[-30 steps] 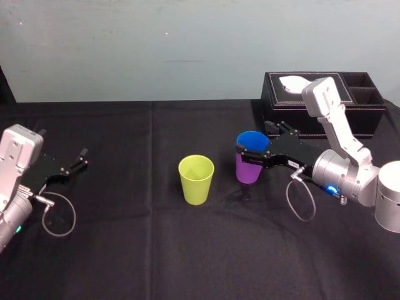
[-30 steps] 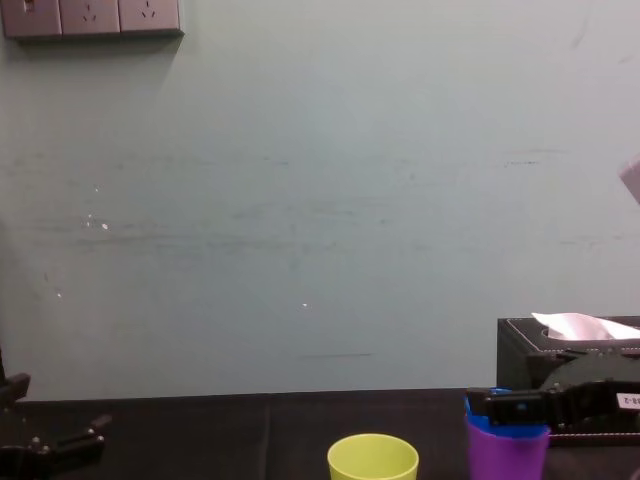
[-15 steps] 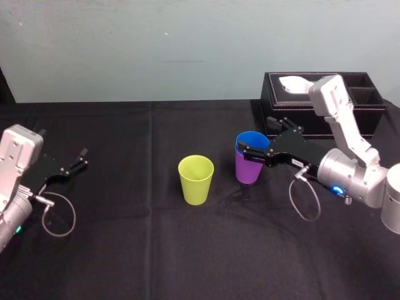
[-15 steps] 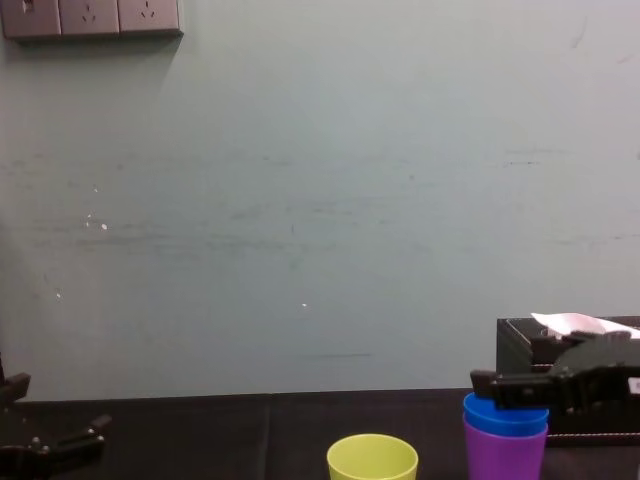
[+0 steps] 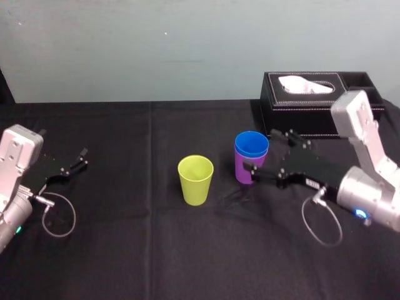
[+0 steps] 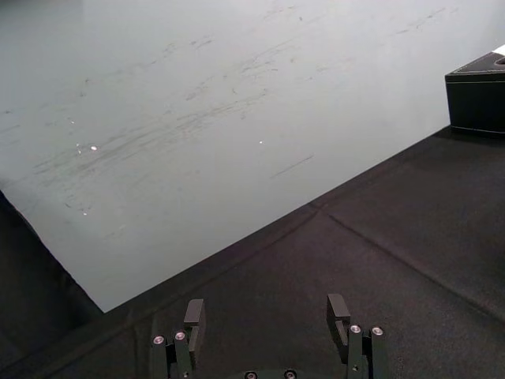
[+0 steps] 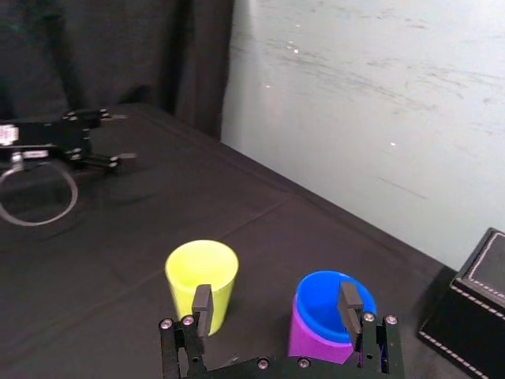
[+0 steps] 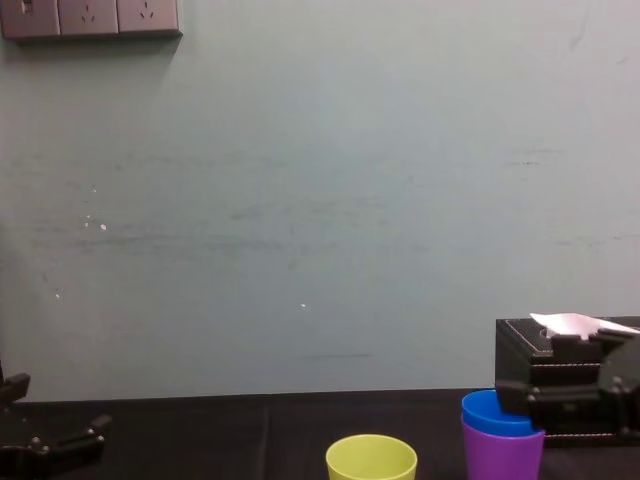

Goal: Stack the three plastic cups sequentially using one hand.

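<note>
The blue cup (image 5: 252, 142) is nested in the purple cup (image 5: 242, 172), and the right gripper (image 7: 274, 302) is held spread and empty at their 4 o'clock. The yellow cup (image 5: 195, 180), at their 9 o'clock, is judged next to be gripped. The left gripper (image 5: 80, 158) is parked, fingers apart.

We are looking at two cups nested and a third standing alone on the bench (image 5: 125, 237).
The lone cup (image 5: 195, 180) is standing near the middle. To its right, apart from it, the outer cup (image 5: 242, 170) is standing upright with the inner cup (image 5: 251, 142) sitting in it. The tissue box (image 5: 306, 103) is lying behind and right of that pair. The right gripper (image 5: 259, 151) is hanging just right of the pair, jaws spread. The left gripper (image 5: 83, 157) is resting far left, jaws apart, well away from every cup.
</note>
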Tool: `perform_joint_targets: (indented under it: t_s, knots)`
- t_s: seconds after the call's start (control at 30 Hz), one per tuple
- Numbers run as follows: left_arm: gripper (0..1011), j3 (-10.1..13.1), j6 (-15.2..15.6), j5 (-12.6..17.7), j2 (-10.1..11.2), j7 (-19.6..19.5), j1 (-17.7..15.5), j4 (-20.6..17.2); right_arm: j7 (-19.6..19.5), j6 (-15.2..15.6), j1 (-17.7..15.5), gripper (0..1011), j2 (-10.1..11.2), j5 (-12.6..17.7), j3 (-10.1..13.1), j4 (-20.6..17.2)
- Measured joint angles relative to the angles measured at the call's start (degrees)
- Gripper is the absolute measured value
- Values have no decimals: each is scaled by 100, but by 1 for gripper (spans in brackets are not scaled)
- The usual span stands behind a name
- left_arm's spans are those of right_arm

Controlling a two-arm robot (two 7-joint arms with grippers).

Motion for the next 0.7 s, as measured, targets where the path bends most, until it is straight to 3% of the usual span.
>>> perform_joint_targets:
  t_s: [0.33, 0.7]
  knots:
    - [1010, 0, 0, 0, 0, 0, 0, 0, 124, -153, -410, 1003, 201, 138, -56, -202]
    - [1010, 0, 0, 0, 0, 0, 0, 0, 120, -120, -450, 1003, -14, 213, -377, 108]
